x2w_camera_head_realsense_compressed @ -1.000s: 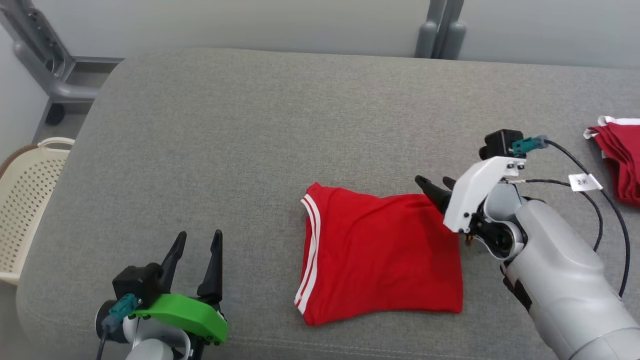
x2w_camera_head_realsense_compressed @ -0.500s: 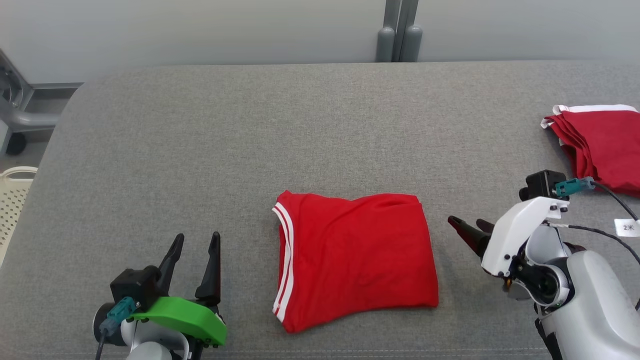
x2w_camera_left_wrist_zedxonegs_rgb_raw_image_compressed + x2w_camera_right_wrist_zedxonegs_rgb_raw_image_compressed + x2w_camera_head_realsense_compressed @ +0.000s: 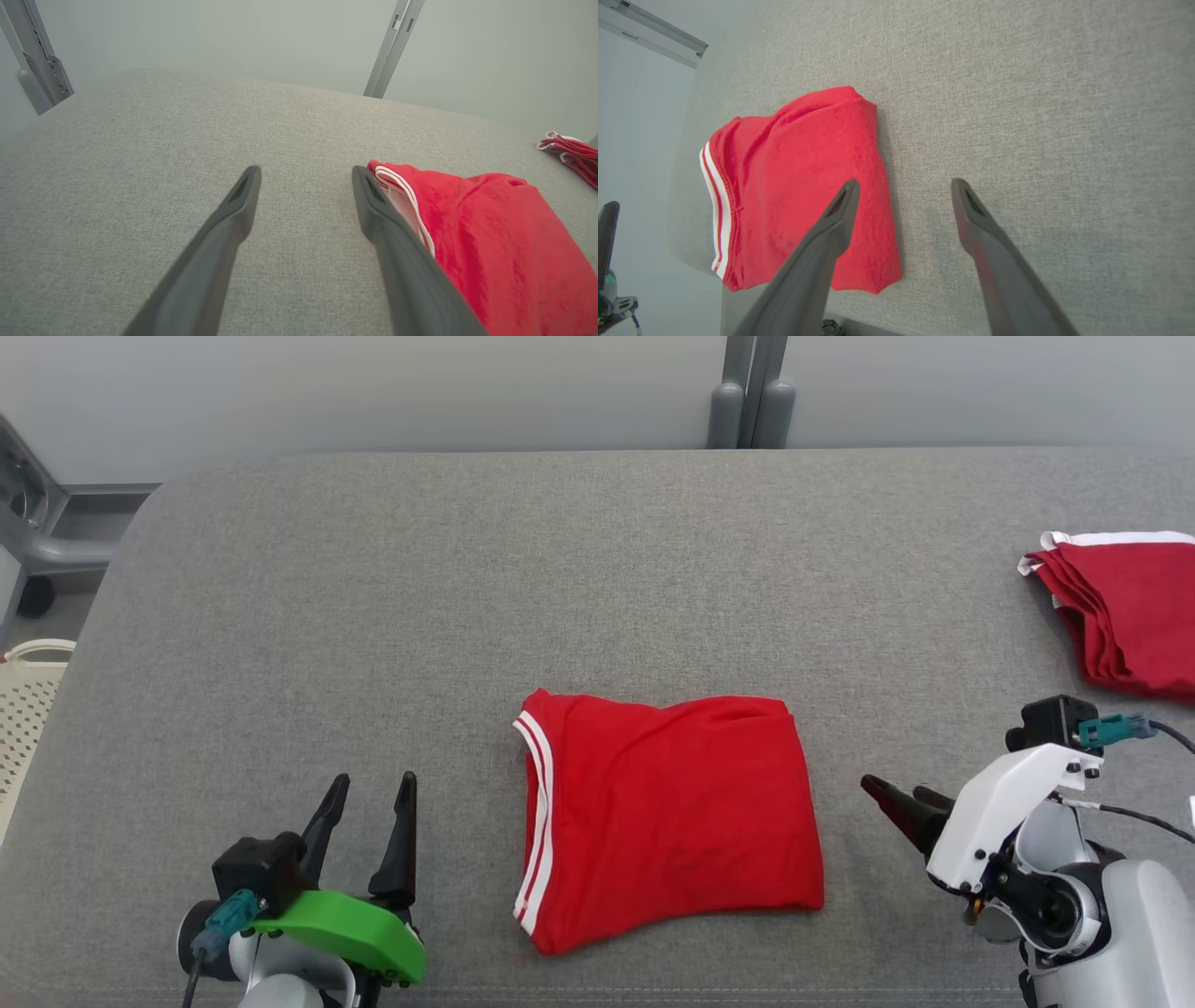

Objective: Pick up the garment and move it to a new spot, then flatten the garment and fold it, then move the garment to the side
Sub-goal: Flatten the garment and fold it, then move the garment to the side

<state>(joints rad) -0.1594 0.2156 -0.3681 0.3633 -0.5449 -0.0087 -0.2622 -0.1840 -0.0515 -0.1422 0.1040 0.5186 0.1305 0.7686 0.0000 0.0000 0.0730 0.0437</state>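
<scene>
Like the left claw (image 3: pixel 373 778), the right claw (image 3: pixel 892 786) gapes empty, having backed off the folded garment (image 3: pixel 667 821) between them, so only shifting aside seems left.

One folded red garment (image 3: pixel 667 817); one stack of further red garments (image 3: pixel 1125 607) at the right edge, its layers too close to count; two grippers, the left gripper (image 3: pixel 373 782) and the right gripper (image 3: pixel 893 788), with two dark fingers (image 3: pixel 233 224) each, four in all; one grey padded surface (image 3: pixel 467 569); one pale perforated basket (image 3: pixel 28 709); two grey posts (image 3: pixel 726 415) side by side behind.
</scene>
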